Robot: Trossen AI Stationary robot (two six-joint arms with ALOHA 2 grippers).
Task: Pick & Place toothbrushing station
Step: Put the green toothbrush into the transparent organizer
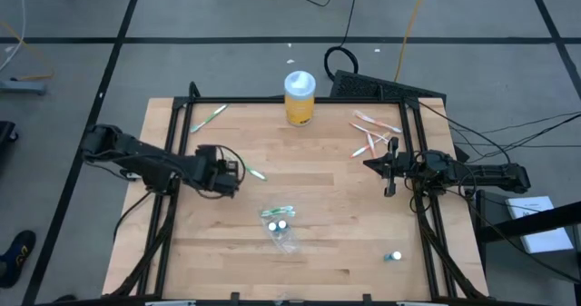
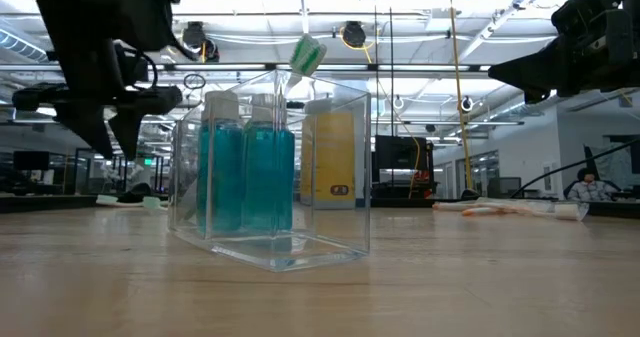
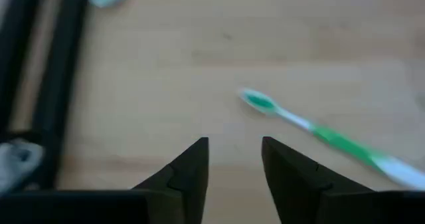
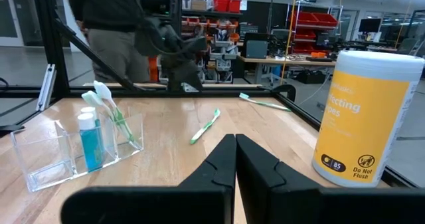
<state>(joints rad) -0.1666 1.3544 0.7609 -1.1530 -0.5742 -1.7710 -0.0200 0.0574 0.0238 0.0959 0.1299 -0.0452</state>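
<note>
Clear plastic makes up the toothbrushing station (image 1: 281, 226), which stands on the table (image 1: 209, 261) a little toward the front edge from the middle, between our 2 arms and touched by neither. From the low view (image 2: 270, 177) we see thin see-through walls, 2 blue-green tubes (image 2: 245, 167) upright inside and a green-headed toothbrush (image 2: 306, 54) poking out of the top.

We judge it light, stiff, smooth and rather slippery, and likely to tip or spill if tilted. The best hold looks to be 1 wall pinched near the rim, away from the tubes.

Our left gripper (image 1: 238, 170) hovers near the left edge with its fingers a moderate way apart and empty, above a loose green toothbrush (image 3: 319, 134). Our right gripper (image 1: 390, 165) waits by the right edge, fingers pressed together on nothing.
</note>
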